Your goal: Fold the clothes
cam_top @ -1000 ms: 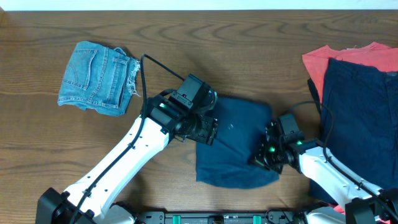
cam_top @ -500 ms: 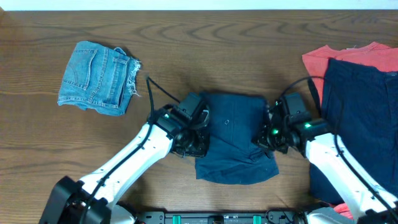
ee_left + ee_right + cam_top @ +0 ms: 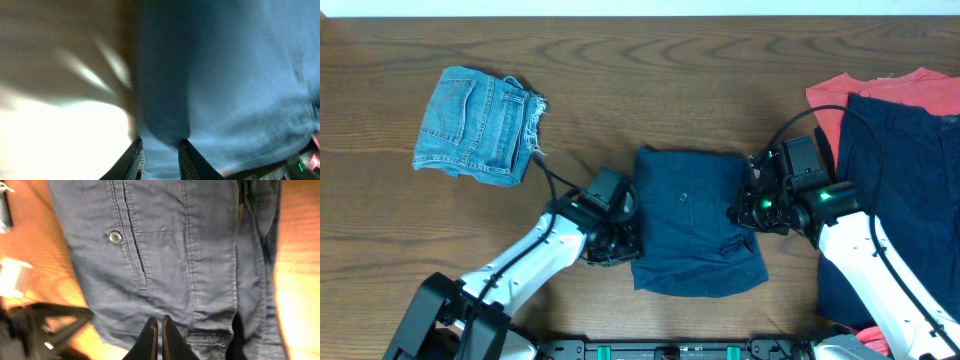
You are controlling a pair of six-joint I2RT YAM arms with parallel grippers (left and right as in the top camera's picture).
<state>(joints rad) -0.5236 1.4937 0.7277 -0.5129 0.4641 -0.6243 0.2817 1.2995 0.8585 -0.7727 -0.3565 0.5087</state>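
The folded dark navy shorts (image 3: 695, 220) lie at the table's front centre, back pocket and button (image 3: 115, 236) facing up. My left gripper (image 3: 620, 240) is at their left edge, its jaws closed on a thick fold of navy cloth (image 3: 160, 155); that view is blurred. My right gripper (image 3: 745, 205) is at their right edge, its jaws shut and empty above the navy fabric (image 3: 160, 325). The light-blue frayed denim shorts (image 3: 480, 125) lie folded at the far left. The red shirt (image 3: 880, 90) lies at the far right under another navy garment (image 3: 900, 180).
The right arm's cable (image 3: 820, 125) loops over the pile at the right. The wooden table (image 3: 650, 80) is bare along the back. My left arm (image 3: 520, 280) stretches across the front left.
My left gripper moved down and left, my right gripper moved up along the right edge. The navy shorts kept about the same angle, but their upper part now lies flatter.
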